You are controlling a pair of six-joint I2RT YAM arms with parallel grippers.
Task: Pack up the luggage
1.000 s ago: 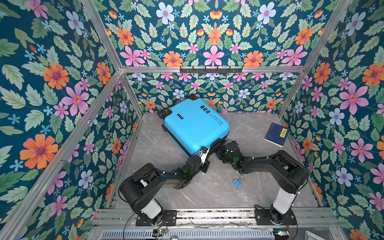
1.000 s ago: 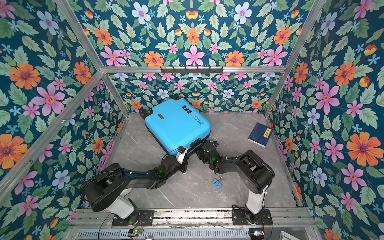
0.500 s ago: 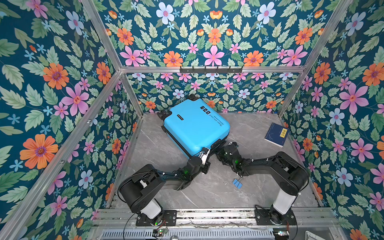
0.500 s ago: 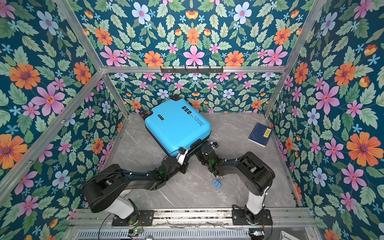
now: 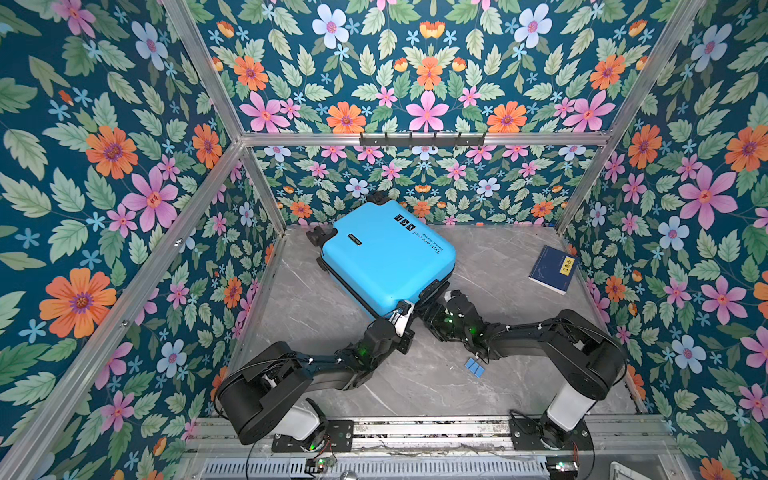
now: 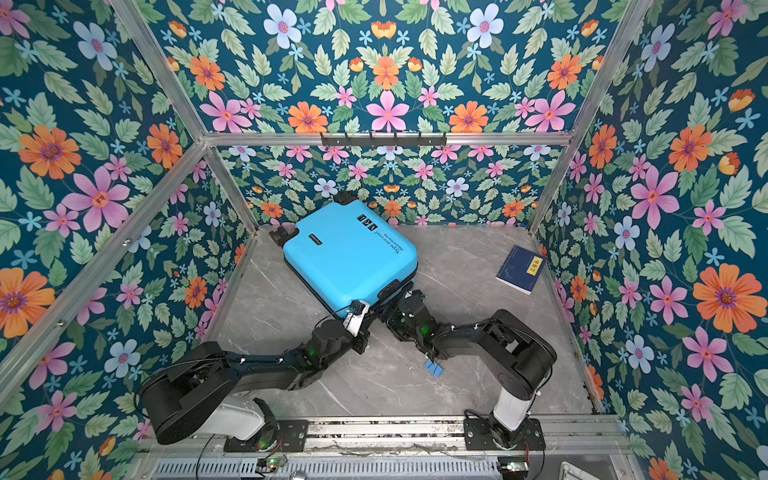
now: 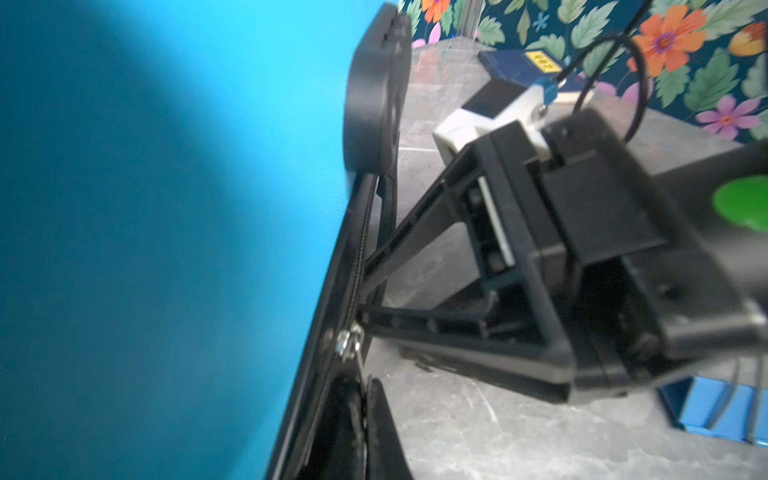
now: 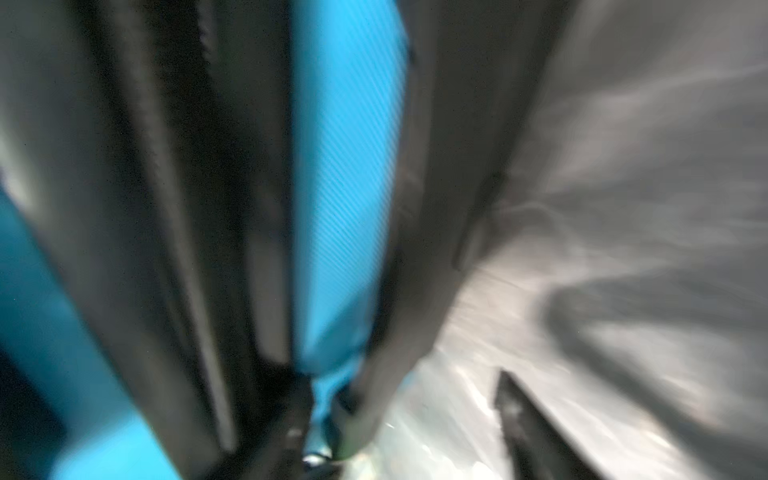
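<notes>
**Both grippers at the suitcase's near corner**

In both top views the sky-blue hard-shell suitcase (image 5: 386, 262) (image 6: 349, 262) lies flat and shut on the grey marble-look tabletop (image 5: 498, 257). It sits just above the middle of the frame, turned on a diagonal, with its black wheels toward the floral back wall. Both arms reach in from the lower edge and meet at its lowest corner.

The left gripper (image 7: 365, 386) is clenched, its fingers pressed together beside the black zipper seam. A silver zipper pull (image 7: 347, 340) sits just past the tips; whether it is pinched cannot be told.

The right gripper (image 7: 363, 293) is released, its jaws spread with their tips at the same seam. The right wrist view is heavily blurred and shows blue shell between dark fingers.

A dark-blue book (image 5: 555, 269) lies at the right of the frame, well apart from the suitcase. A small blue item (image 5: 474, 367) rests below the right arm.
</notes>
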